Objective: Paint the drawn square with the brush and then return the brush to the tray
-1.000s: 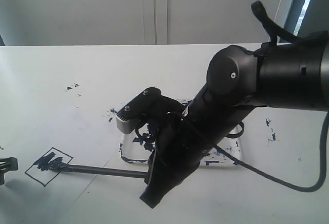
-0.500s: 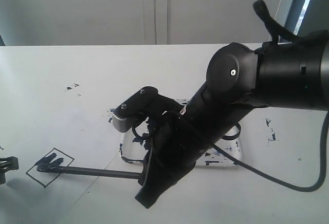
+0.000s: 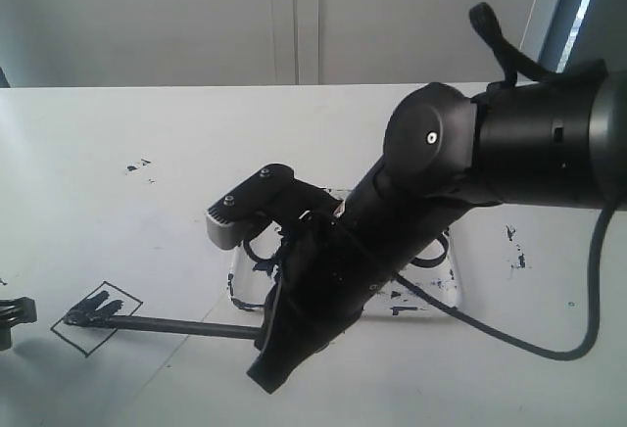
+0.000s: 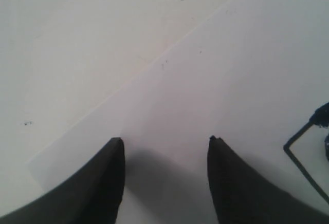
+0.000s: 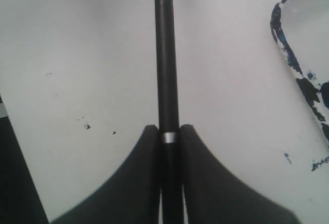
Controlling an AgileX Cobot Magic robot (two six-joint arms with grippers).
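One brush (image 3: 186, 326) sits clamped in the right jaws, its tip inside the drawn square (image 3: 93, 336) at lower left; left jaws stand wide apart.

Right arm (image 3: 392, 221) overhangs tray (image 3: 446, 285) — brush (image 3: 176, 326) bars low path leftward; far table (image 3: 147, 123) open.

The right arm (image 3: 529, 153) is leaning in low, its forearm (image 3: 392, 226) slanting steeply down to the wrist. The right gripper (image 5: 168, 129) is pinching the brush (image 5: 165, 54) tight between both fingers, with the shaft sticking straight out ahead of the fingertips. The left gripper (image 4: 165, 139) is hovering low, jaws standing well apart.
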